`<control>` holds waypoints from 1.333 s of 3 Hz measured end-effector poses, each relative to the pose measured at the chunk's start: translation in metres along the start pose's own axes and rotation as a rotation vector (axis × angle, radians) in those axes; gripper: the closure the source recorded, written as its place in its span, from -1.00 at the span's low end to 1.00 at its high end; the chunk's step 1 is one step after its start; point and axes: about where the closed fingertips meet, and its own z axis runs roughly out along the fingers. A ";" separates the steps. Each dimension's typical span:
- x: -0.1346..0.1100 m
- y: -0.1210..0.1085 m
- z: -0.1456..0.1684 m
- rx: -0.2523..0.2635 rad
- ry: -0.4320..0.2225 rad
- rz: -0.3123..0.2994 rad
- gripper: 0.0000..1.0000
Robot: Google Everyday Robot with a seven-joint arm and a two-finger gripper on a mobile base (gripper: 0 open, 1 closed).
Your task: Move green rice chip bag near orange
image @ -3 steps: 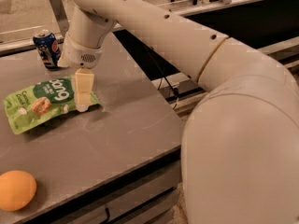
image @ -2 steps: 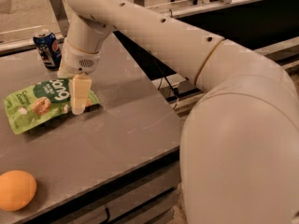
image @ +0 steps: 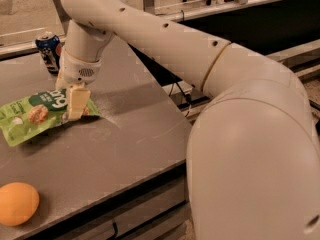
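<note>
The green rice chip bag (image: 31, 117) is a lime-green pouch with a dark green oval, at the left of the grey table (image: 125, 149). My gripper (image: 75, 104) comes down from above and is closing on the bag's right end. One cream finger (image: 78, 101) lies across the bag's front. The bag lies slightly tilted on the table, with a shadow under it. The orange (image: 17, 203) sits at the table's front left corner, well below the bag and apart from it.
A blue soda can (image: 48, 51) stands upright at the back left, just behind the gripper. My large white arm (image: 240, 134) fills the right side. The table's front edge (image: 125, 189) runs diagonally from lower left towards the right.
My gripper has moved a little left and towards the front and down, and is closing on the bag's right end. The bag has shifted with it. The orange and can have not moved.
</note>
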 end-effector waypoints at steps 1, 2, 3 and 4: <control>0.000 0.000 -0.001 0.000 0.000 0.000 0.90; 0.013 -0.004 -0.027 0.066 -0.025 0.006 1.00; 0.032 0.000 -0.064 0.151 -0.044 -0.005 1.00; 0.045 0.019 -0.092 0.215 -0.046 -0.063 1.00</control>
